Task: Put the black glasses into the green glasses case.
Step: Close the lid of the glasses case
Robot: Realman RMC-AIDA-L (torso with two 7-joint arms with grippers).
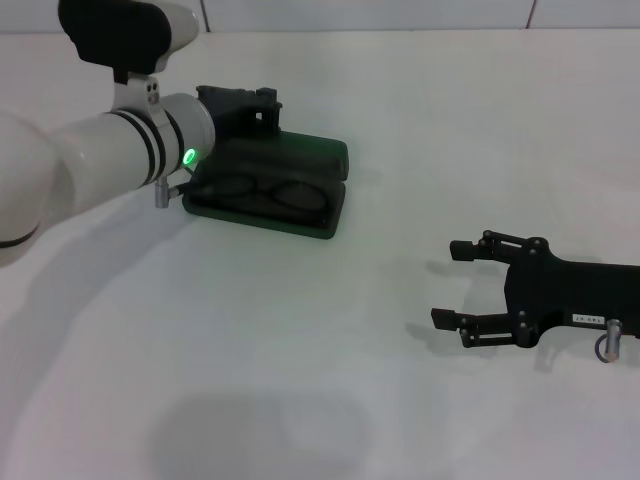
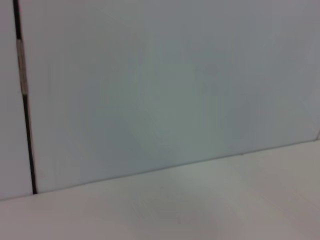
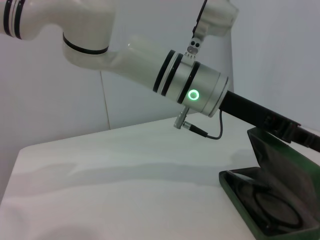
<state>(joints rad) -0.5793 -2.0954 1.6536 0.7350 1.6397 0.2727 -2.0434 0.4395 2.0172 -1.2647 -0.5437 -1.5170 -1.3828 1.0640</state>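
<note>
The green glasses case point(image 1: 330, 222) lies open at the table's far left, its lid point(image 1: 300, 155) raised behind the tray. The black glasses point(image 1: 265, 190) lie folded inside the tray. My left gripper point(image 1: 262, 108) is at the lid's upper edge, behind the case; its black body appears to touch the lid. The right wrist view shows the case point(image 3: 237, 192), the glasses point(image 3: 274, 206) in it and the left gripper point(image 3: 287, 129) on the lid's top edge. My right gripper point(image 1: 448, 283) rests open and empty at the right, well away from the case.
The white tabletop point(image 1: 300, 350) lies between the case and my right gripper. A white wall point(image 2: 175, 75) with a dark vertical seam point(image 2: 25, 110) stands behind the table. The left arm point(image 1: 110, 150) reaches over the far left corner.
</note>
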